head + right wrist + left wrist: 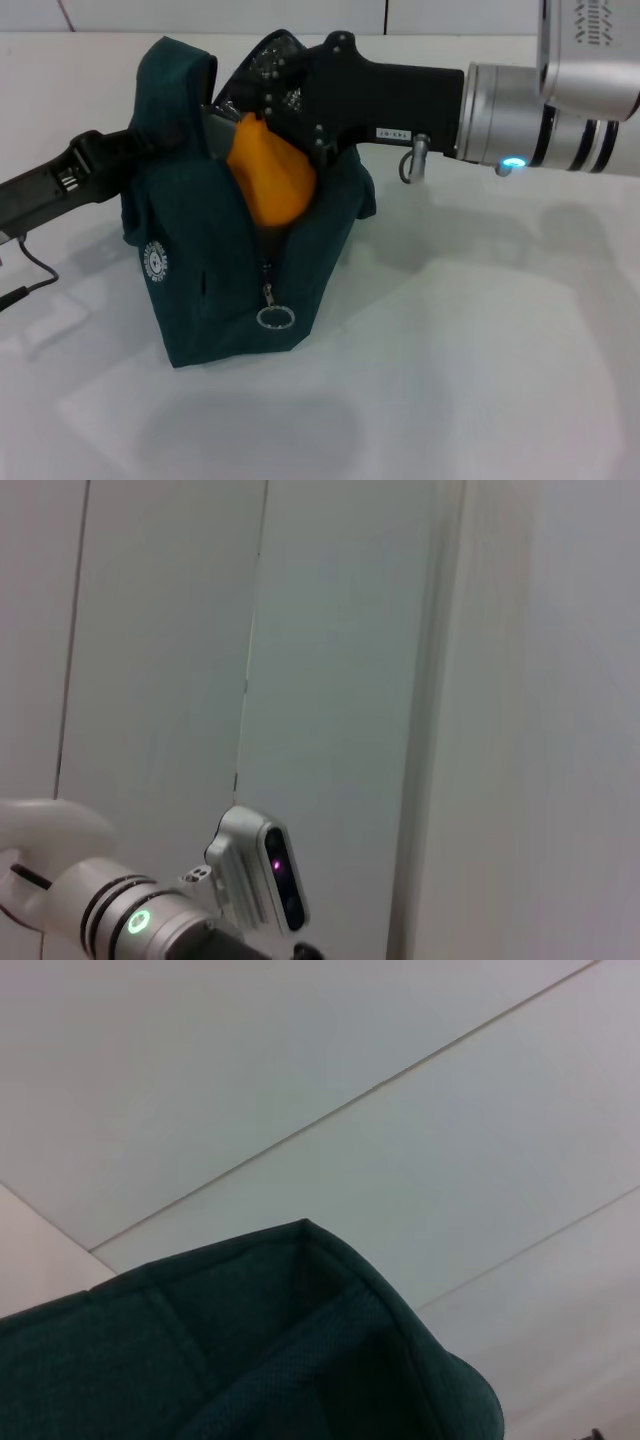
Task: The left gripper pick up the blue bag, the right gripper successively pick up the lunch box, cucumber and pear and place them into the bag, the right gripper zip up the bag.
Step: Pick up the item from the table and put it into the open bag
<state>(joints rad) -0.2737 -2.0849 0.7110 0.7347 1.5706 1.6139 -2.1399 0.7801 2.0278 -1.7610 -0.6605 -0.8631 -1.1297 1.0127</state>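
Head view: right hand fingertips hidden inside blue bag, beside pear.

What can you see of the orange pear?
The pear is orange-yellow and smooth, with its narrow end pointing up and no stem showing. It sits in the open mouth of the blue bag, sticking out above the unzipped zipper. The right gripper is at its top, reaching into the bag, its fingertips hidden. The bag's fabric wraps around its lower part.

Blue bag against pale panelled wall.
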